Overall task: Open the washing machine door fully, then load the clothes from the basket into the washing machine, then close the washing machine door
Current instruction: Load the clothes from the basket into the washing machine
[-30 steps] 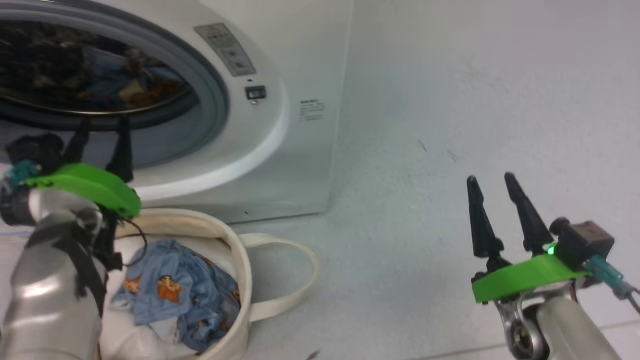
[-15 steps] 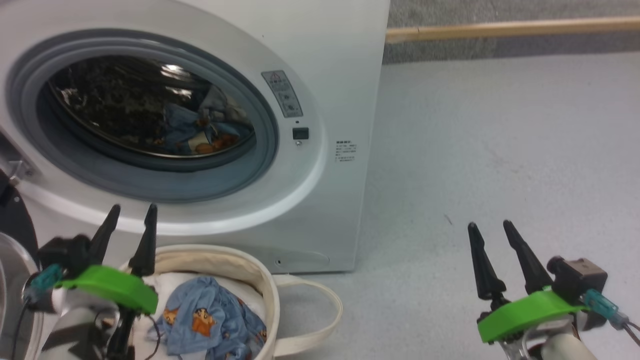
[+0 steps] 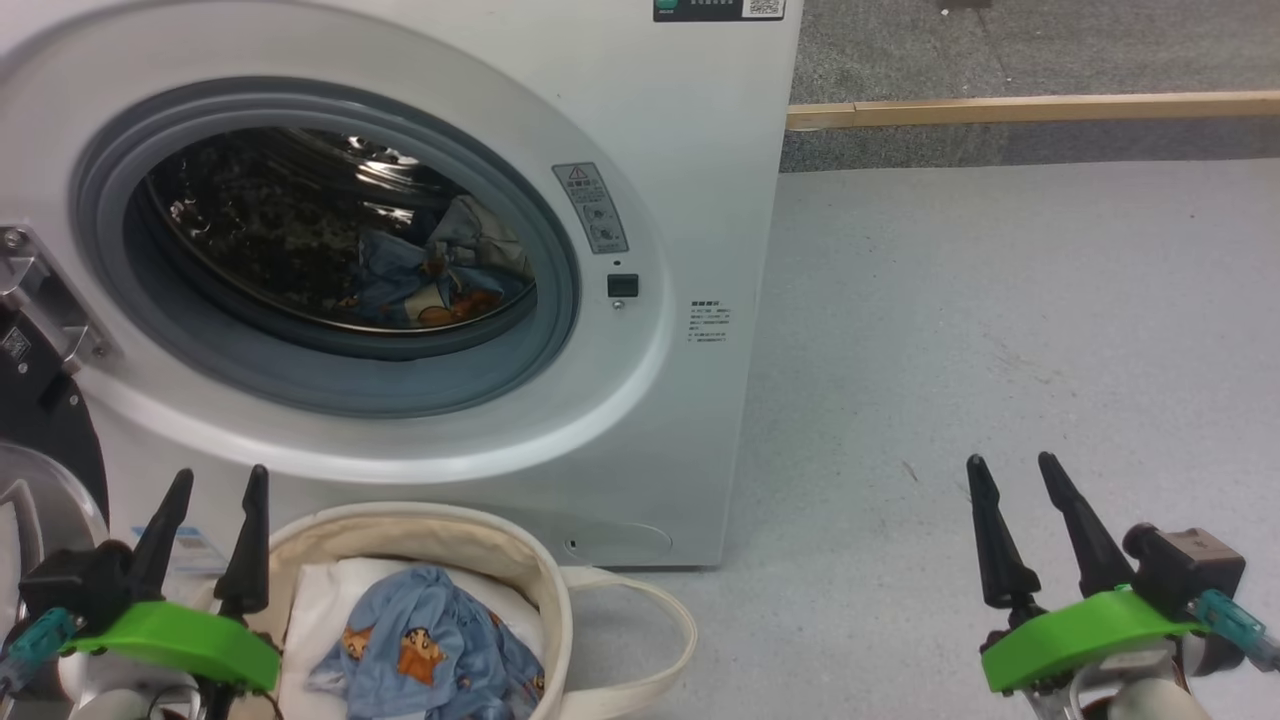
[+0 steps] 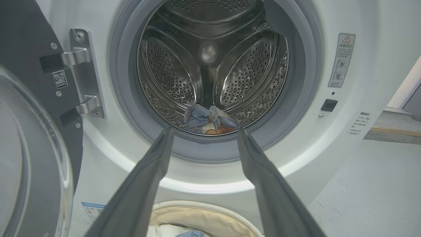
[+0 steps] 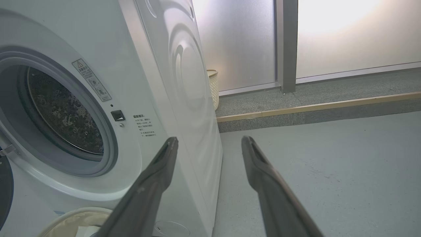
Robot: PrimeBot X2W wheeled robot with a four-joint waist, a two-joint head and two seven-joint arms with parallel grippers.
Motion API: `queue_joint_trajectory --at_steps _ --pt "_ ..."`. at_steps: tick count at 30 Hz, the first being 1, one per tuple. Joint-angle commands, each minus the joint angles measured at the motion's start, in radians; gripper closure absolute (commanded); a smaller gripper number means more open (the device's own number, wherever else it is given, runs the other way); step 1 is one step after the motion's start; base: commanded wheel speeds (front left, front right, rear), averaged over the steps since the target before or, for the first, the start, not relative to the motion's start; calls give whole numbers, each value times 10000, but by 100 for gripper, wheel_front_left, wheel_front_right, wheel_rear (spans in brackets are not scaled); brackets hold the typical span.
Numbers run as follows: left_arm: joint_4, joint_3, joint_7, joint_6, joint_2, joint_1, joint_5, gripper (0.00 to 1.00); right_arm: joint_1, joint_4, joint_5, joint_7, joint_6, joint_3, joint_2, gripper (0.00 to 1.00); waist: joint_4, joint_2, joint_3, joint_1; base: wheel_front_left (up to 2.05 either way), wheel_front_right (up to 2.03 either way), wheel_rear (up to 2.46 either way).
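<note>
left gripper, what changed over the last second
The left gripper drew back from the washing machine mouth to beside the basket, open and empty. The head view also tilted up. Unchanged: right gripper open over the floor, clothes in the basket, some in the drum.

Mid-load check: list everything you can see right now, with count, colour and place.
washing machine: one, white, centre-left
door: one, black rim with clear glass, swung open left of the opening
basket: one, cream, on the floor below the opening
clothes: two piles, light blue with orange print, one in the basket, one in the drum
bundle: one, white, in the basket
woven bin: one, pale, behind the machine
wooden strip: one, tan, along the floor behind
left gripper: one, dark fingers, open, by the basket
right gripper: one, dark fingers, open, over bare floor
</note>
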Motion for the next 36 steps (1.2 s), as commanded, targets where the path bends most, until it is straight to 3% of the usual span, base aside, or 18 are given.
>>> queue_joint_trajectory --at_steps 1,36 --pt "-366 451 -120 -55 348 -277 109 0 9 -330 -81 -124 6 103 -162 0 20 -1 4 1 0 0 0" --pt "-507 757 -120 -55 -61 -160 468 0 -62 -348 -7 -124 6 189 -203 0 -254 -1 221 1 0 0 0"
